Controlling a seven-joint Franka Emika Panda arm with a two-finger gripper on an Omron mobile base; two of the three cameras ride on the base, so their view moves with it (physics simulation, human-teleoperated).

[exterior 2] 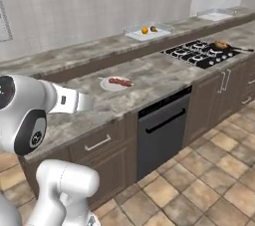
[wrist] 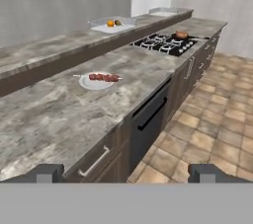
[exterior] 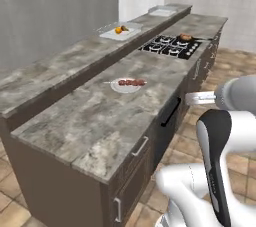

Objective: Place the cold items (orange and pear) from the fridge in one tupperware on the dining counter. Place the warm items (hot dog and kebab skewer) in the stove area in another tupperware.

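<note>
I have the gripper [wrist: 126, 172] hanging off the counter's front edge over the floor, its two dark tips spread wide apart with nothing between them.

Working left to right in the hand view: the raised dining counter [wrist: 44, 53] runs along the back wall, and on it sits a clear tupperware [wrist: 111, 24] holding the orange [wrist: 110, 23] with a darker fruit, which I take for the pear [wrist: 118, 22], just beside it. A second tupperware [wrist: 164, 11] sits further along the same ledge, well apart from the first. On the lower counter [wrist: 44, 114], ahead of the gripper and to its left, the kebab skewer [wrist: 104, 77] lies across a white plate [wrist: 95, 83]. Beyond that is the black stove [wrist: 165, 44], with the hot dog [wrist: 182, 35] in a pan on its far side.

Below the counter I see dark wood drawers and a black oven front [wrist: 148, 119]. Brown tile floor [wrist: 207, 119] spreads right, grey tiled walls behind.
</note>
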